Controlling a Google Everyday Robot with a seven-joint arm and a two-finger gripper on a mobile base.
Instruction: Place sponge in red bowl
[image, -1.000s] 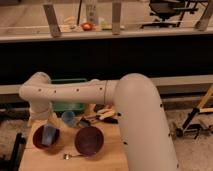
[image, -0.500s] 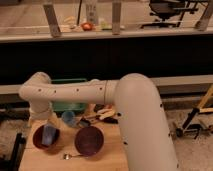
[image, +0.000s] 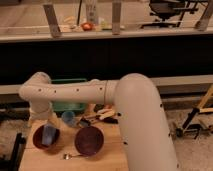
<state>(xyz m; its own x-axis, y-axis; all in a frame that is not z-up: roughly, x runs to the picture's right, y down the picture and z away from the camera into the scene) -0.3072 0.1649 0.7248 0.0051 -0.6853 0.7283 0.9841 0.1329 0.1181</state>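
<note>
The red bowl (image: 38, 142) sits at the left front of the wooden table. The light blue sponge (image: 49, 134) stands inside it, tilted upright. My white arm reaches across from the right, bends at the far left and comes down over the bowl. The gripper (image: 46, 124) is just above the sponge, mostly hidden by the wrist; I cannot tell if it touches the sponge.
A dark maroon bowl (image: 89, 140) sits right of the red bowl. A light blue cup (image: 68, 118) stands behind them, and a green bin (image: 68, 104) behind that. A spoon (image: 73, 156) lies near the front edge. Small items (image: 101, 115) lie mid-table.
</note>
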